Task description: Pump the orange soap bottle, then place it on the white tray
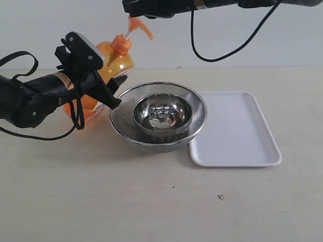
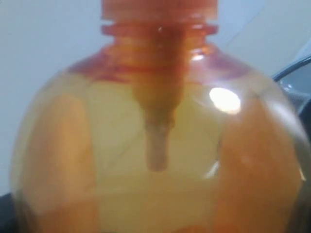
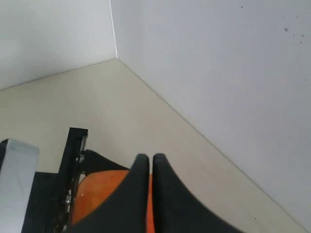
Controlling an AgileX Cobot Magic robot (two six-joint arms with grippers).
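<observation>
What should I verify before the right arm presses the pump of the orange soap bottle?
1. Left end effector around the orange soap bottle: ok.
2. Right end effector shut, above the pump nozzle: ok.
3. Right end effector touching the nozzle: cannot tell.
4. White tray free to receive the bottle: ok.
5. Straight path to the tray, with strainer and steel bowl between: not ok.

No legible text anywhere. Yellow sticker [image 1: 63,78] on black left arm [image 1: 30,98]: print too small. Translucent orange plastic soap bottle [image 2: 155,145]: nothing readable.
</observation>
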